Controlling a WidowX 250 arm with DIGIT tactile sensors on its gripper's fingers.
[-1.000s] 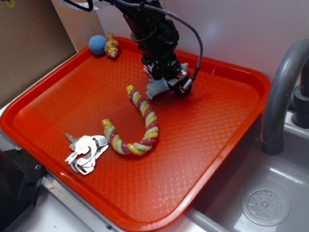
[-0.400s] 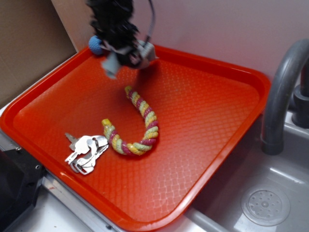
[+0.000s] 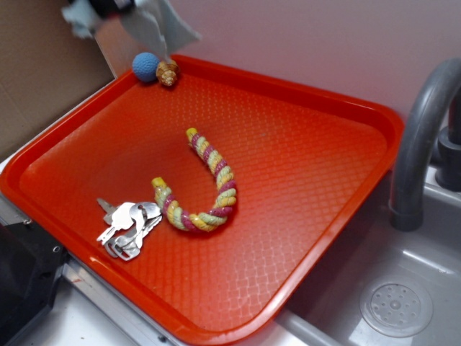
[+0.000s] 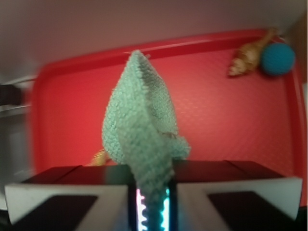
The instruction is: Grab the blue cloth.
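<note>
In the wrist view the gripper [image 4: 153, 180] is closed tight on the blue cloth [image 4: 139, 130], its two pads pressed against the fabric's lower end while the rest of the rag stands up in a loose fold, lifted clear above the red tray [image 4: 216, 120]. From the exterior view only a blurred pale scrap of the blue cloth [image 3: 155, 25] shows at the top edge, over the tray's far left corner; the arm itself is cut off and hard to make out. On the tray [image 3: 310, 216] lie a blue ball [image 3: 145, 66] touching a shell [image 3: 168, 72] in that corner, a twisted rope toy [image 3: 205, 184] mid-tray, and keys [image 3: 128, 225] near the front left edge. A sink [image 3: 389, 303] sits at the right.
</note>
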